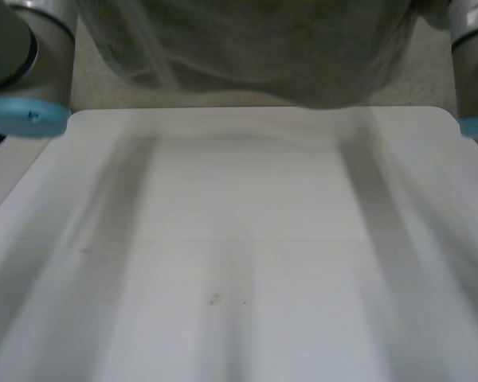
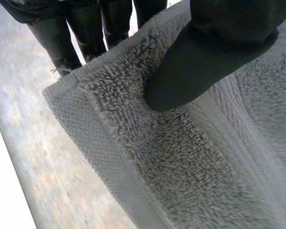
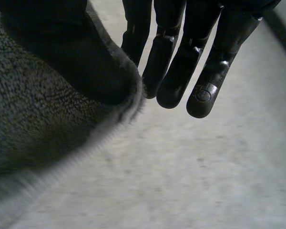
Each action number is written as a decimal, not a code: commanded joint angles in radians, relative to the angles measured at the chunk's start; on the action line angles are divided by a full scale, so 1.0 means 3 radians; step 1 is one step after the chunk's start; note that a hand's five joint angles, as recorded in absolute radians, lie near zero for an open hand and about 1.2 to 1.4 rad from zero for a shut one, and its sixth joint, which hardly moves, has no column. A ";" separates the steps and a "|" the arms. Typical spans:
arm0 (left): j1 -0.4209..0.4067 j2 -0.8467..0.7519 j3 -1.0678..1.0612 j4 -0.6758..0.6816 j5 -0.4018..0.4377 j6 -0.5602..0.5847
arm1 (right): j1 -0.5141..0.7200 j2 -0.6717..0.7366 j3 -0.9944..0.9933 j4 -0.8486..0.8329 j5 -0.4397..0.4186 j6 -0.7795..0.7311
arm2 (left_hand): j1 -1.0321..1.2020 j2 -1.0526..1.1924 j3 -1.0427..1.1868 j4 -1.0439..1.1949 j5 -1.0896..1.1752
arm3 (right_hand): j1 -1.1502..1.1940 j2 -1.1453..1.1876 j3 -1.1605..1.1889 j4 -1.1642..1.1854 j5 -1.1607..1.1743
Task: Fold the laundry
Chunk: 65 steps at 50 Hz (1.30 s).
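Note:
A grey-green terry towel hangs lifted above the far edge of the white table, spread between my two arms. In the left wrist view my left hand pinches a hemmed corner of the towel, with the thumb pressed on the pile and the fingers behind the cloth. In the right wrist view my right hand holds the towel at its edge. The thumb lies on top of the cloth, and the straight fingers reach past the hem behind it.
My left arm and right arm stand at the table's far corners. Beige floor shows beyond the table's far edge. The tabletop below the towel is bare apart from a few small dark specks.

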 commanded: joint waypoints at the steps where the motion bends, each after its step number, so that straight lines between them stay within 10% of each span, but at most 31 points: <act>1: 0.0171 0.0172 -0.1414 0.0045 0.0017 -0.0291 | -0.0029 0.0014 0.0693 0.0544 -0.0534 0.0109 | 0.0676 0.0595 0.0599 0.0597 0.0606 | 0.1460 0.0729 0.0685 0.0671 0.0768; 19: 0.0391 -0.0069 -0.2797 0.0428 0.0048 -0.0332 | -0.0095 0.0720 0.1501 0.1245 -0.0923 0.0129 | 0.0676 0.0595 0.0599 0.0597 0.0606 | 0.1460 0.0729 0.0685 0.0671 0.0768; 22: 0.0458 0.0007 -0.2859 0.0428 0.0053 -0.0337 | -0.0090 0.0730 0.1542 0.1332 -0.0902 0.0175 | 0.0676 0.0595 0.0599 0.0597 0.0606 | -0.0092 -0.0823 -0.0868 -0.0882 -0.0785; 27: 0.0499 0.0151 -0.2910 0.0428 0.0053 -0.0337 | -0.0121 0.0638 0.1598 0.1378 -0.0648 0.0837 | 0.0676 0.0595 0.0599 0.0597 0.0606 | -0.2066 -0.2797 -0.2842 -0.2856 -0.2759; 42: 0.0519 0.0381 -0.2920 0.0428 0.0043 -0.0358 | -0.0351 0.0377 0.1967 0.1332 -0.0187 0.2726 | 0.0676 0.0595 0.0599 0.0597 0.0606 | -0.2207 -0.2937 -0.2982 -0.2996 -0.2899; 65: 0.0816 0.0345 -0.2895 0.0459 0.0068 -0.0347 | -0.0290 0.0791 0.1358 0.1797 -0.0238 0.1392 | 0.0676 0.0595 0.0599 0.0597 0.0606 | -0.1424 -0.2155 -0.2199 -0.2214 -0.2116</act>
